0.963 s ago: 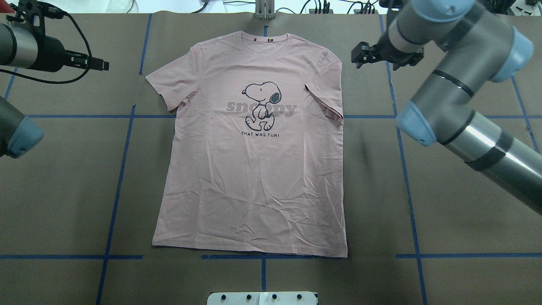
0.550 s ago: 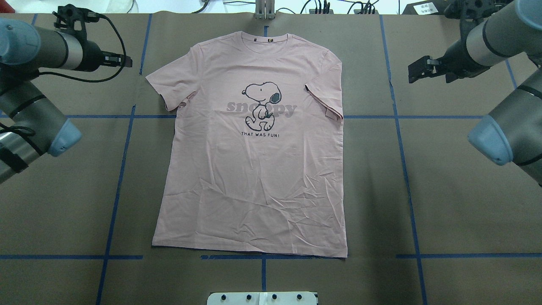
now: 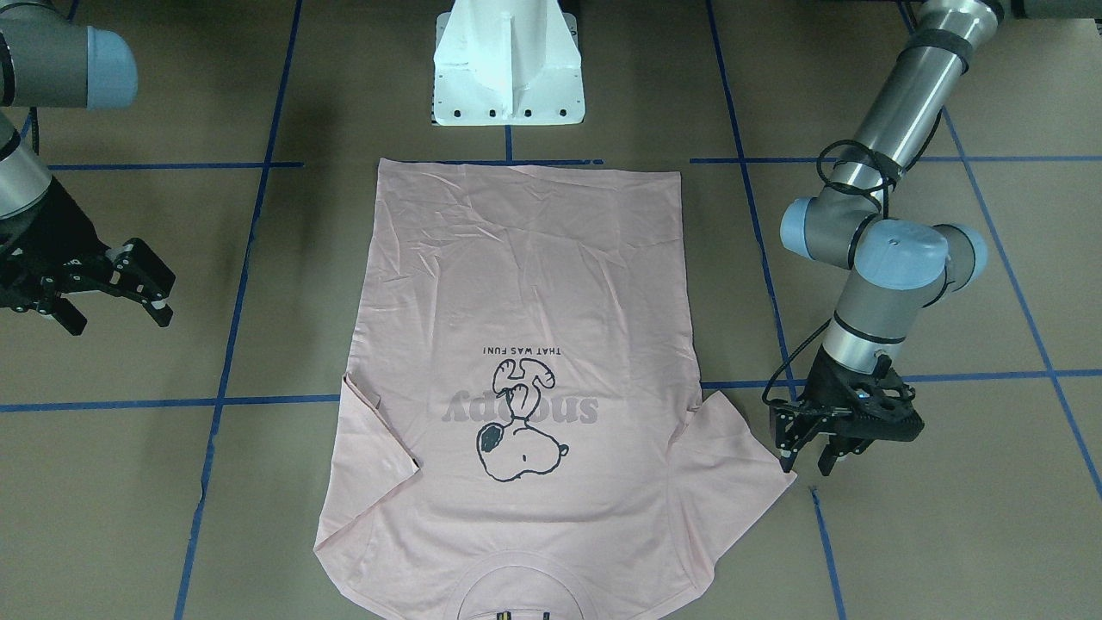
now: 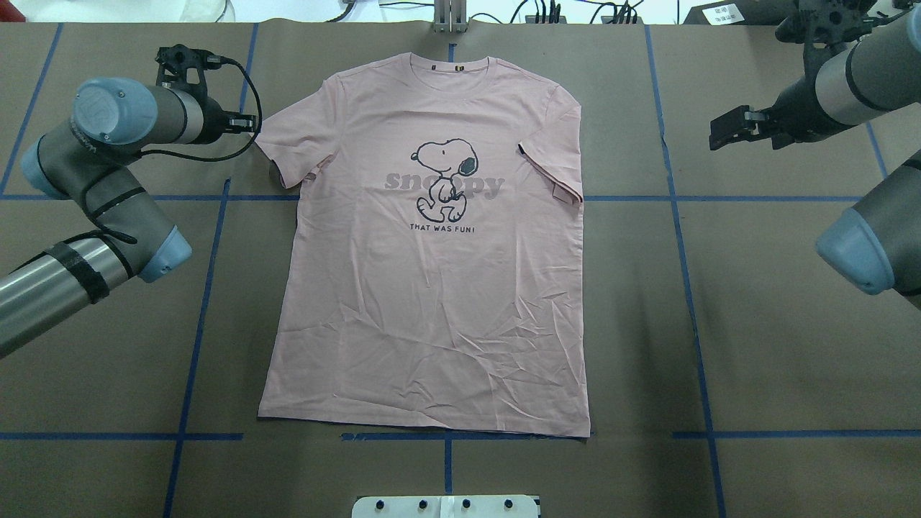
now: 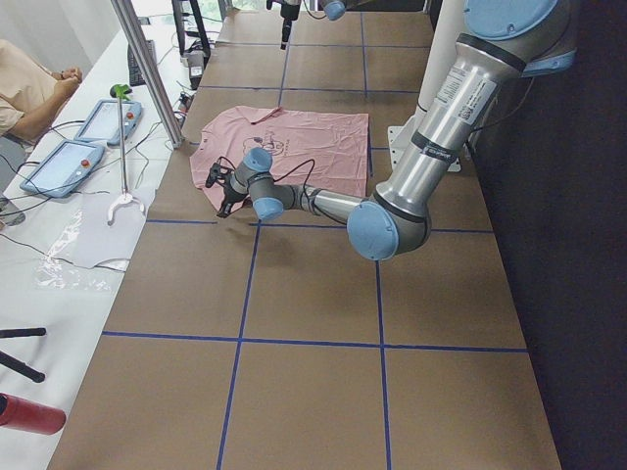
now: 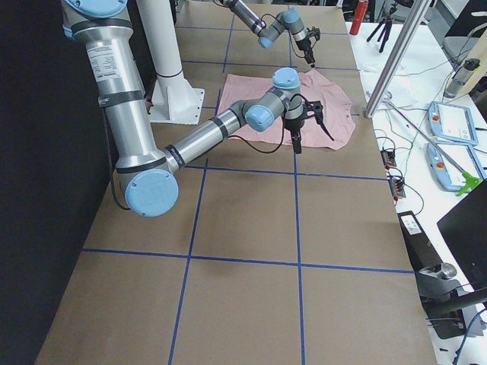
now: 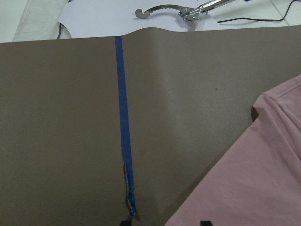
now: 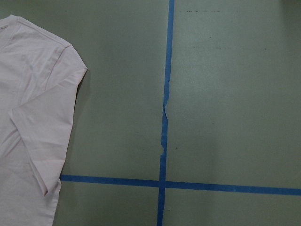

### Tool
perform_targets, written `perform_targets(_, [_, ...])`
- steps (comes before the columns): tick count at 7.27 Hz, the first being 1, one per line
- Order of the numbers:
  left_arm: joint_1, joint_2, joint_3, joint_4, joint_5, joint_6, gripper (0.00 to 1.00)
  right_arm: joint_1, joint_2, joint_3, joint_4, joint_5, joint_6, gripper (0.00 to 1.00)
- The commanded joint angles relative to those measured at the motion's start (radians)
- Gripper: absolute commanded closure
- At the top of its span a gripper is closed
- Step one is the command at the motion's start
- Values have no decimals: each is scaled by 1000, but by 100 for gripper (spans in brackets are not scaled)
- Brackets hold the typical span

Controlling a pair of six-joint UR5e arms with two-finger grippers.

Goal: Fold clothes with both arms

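Observation:
The pale pink T-shirt (image 4: 432,302) lies flat on the brown table with the dog print up and the collar at the far edge; it also shows in the front view (image 3: 525,275). Its right sleeve (image 4: 557,173) lies folded in over the body. My left gripper (image 4: 248,124) is open and empty, low at the outer edge of the left sleeve (image 3: 732,448), as the front view (image 3: 805,465) shows. The left wrist view shows that sleeve (image 7: 263,179) by the fingertips (image 7: 203,221). My right gripper (image 4: 723,129) is open and empty, well right of the shirt, as the front view (image 3: 116,319) shows.
Blue tape lines (image 4: 691,288) grid the brown table cover. The white pedestal base (image 3: 508,69) stands at the near edge. Past the far edge a white bench holds tablets (image 5: 61,166) and tongs (image 7: 164,10), and an operator (image 5: 29,88) sits there.
My left gripper has moved right, up to the left sleeve's edge. My right gripper has pulled away to the right, off the shirt's shoulder area. The shirt has not moved.

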Motion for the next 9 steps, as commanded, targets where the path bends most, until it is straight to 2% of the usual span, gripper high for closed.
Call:
perform_targets(1, [13, -16, 29, -15, 14, -10, 52, 0, -1, 1, 1, -2, 1, 0])
perform_targets(9, [15, -42, 81, -15, 20, -10, 56, -1, -1, -1, 0, -7, 1, 0])
